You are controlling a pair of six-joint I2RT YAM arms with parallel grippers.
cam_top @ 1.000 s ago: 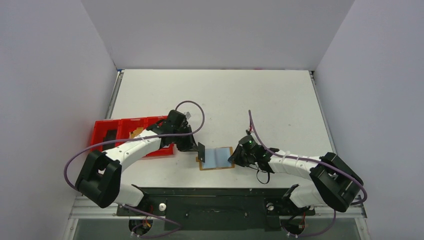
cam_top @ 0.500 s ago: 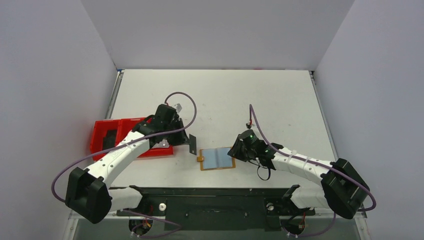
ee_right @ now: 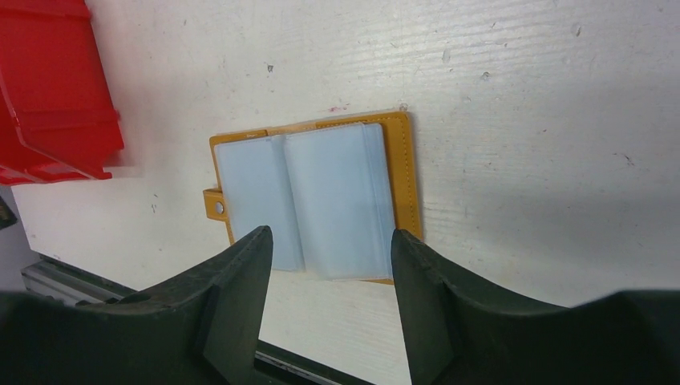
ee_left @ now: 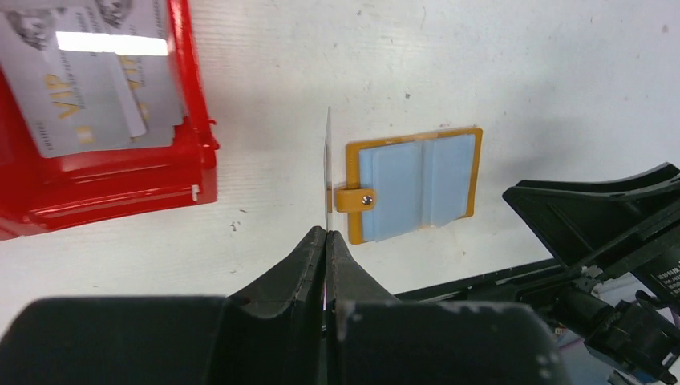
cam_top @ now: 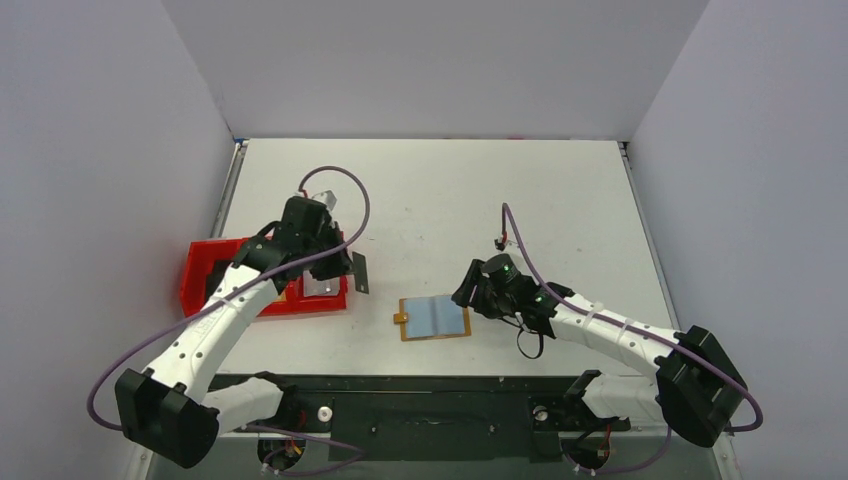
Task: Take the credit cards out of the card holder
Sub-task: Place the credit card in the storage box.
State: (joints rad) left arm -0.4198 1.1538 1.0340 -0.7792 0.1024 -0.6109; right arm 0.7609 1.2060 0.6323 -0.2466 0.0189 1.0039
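L tool (ee_left: 326, 233) pinched shut on a card (ee_left: 328, 164) (edge-on, upright) nr red tray (ee_left: 104, 184); R tool (ee_right: 329, 234) jaws apart over open card holder (ee_right: 313, 200) on worktop (ee_right: 521, 96)

Bright, even light from above, soft shadows; glare strip on silver card (ee_left: 80, 96) up-left of left gripper (ee_left: 326, 234); fingers (ee_left: 293, 277) nr lens blurred

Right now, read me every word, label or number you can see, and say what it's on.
"VIP": gold letters on the grey card in the red tray.
Smaller print on that card: too blurred.
Credit card in the left end effector: edge-on, nothing readable.
Card holder: no text.
White print on the right arm: too small.
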